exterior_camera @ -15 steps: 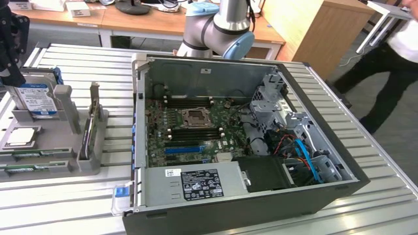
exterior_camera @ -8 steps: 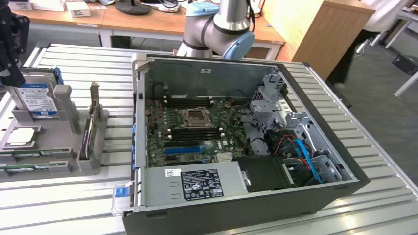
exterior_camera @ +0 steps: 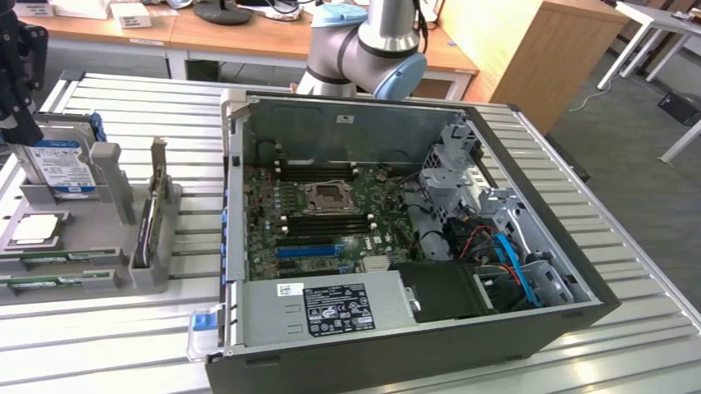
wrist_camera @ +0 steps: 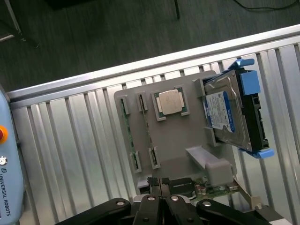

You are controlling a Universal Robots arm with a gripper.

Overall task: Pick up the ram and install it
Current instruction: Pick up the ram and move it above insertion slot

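Note:
Two green ram sticks (exterior_camera: 49, 263) stand on edge in a grey holder (exterior_camera: 110, 164) on the table, at the exterior view's left. In the wrist view the ram (wrist_camera: 130, 133) appears edge-on as thin strips between the holder's end clips. My gripper (exterior_camera: 20, 123) hangs above the far end of that holder, well above the sticks. Its fingers (wrist_camera: 150, 200) are shut against each other with nothing between them. The open computer case (exterior_camera: 241, 205) lies in the middle of the table, and its black memory slots (exterior_camera: 328, 220) flank the processor socket (exterior_camera: 327, 197).
The holder (wrist_camera: 173, 136) also carries a hard drive in a blue bracket (wrist_camera: 229, 112), a loose processor (wrist_camera: 169, 102) and an upright expansion card (exterior_camera: 153, 213). Inside the case are a power supply (exterior_camera: 328, 308), drive cages and cables (exterior_camera: 504, 254). My arm's base (exterior_camera: 362, 49) stands behind the case.

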